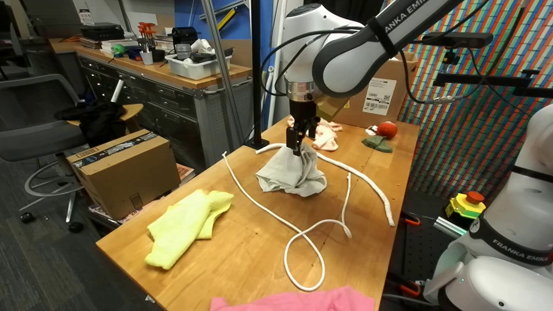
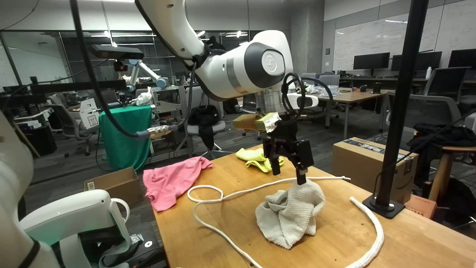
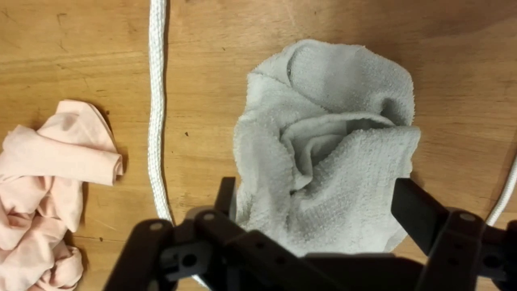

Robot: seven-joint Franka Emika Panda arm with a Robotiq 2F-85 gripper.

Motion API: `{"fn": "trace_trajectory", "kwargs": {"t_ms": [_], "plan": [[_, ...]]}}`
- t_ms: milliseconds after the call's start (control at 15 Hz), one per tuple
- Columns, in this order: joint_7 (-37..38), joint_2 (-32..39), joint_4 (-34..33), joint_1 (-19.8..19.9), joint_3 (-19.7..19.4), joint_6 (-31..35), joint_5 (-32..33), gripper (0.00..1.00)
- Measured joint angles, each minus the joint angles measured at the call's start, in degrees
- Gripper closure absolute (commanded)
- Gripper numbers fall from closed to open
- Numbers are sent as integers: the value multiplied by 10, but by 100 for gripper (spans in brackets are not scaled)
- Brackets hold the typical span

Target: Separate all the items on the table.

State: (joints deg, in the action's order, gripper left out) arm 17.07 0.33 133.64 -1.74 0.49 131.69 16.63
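The gripper [image 2: 288, 176] hung over the white-grey cloth [image 1: 287, 170], its jaws spread wide — in the wrist view one finger stood toward either side of the fabric, with loose folds showing between them; whether either finger brushed the fabric could not be told. That cloth sat in a crumpled heap on the wooden table [image 1: 242, 268], between a thick white rope [image 3: 156, 101] and a thin white rope [image 3: 505, 196], apart from the thick one. The thin rope crossed itself once, leaving a loop near a bright pink cloth [image 2: 174, 180] at the table's edge. Beyond the thick rope, in an exterior view, a pinkish-beige cloth [image 1: 325, 137] lay bunched up near a cardboard box [image 1: 355, 113] at the far end. Toward that same end lay a small red ball [image 1: 387, 130], with a small green object [image 1: 377, 143] right beside it — touching or not, the angle did not settle. In both exterior views a yellow cloth [image 1: 183, 229] lay folded near the table's edge, well apart from the white-grey one and across the thin rope from it.
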Motion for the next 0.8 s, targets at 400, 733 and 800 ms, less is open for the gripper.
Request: {"fn": "trace_trajectory", "kwargs": {"t_ms": [400,733,800], "plan": [[-108,-65,34,-12,18,-79,-113,0],[-155,-93,69,-23,25,-103,-153,0],[-163,-95,77,-25,26,-102,-159,0]]}}
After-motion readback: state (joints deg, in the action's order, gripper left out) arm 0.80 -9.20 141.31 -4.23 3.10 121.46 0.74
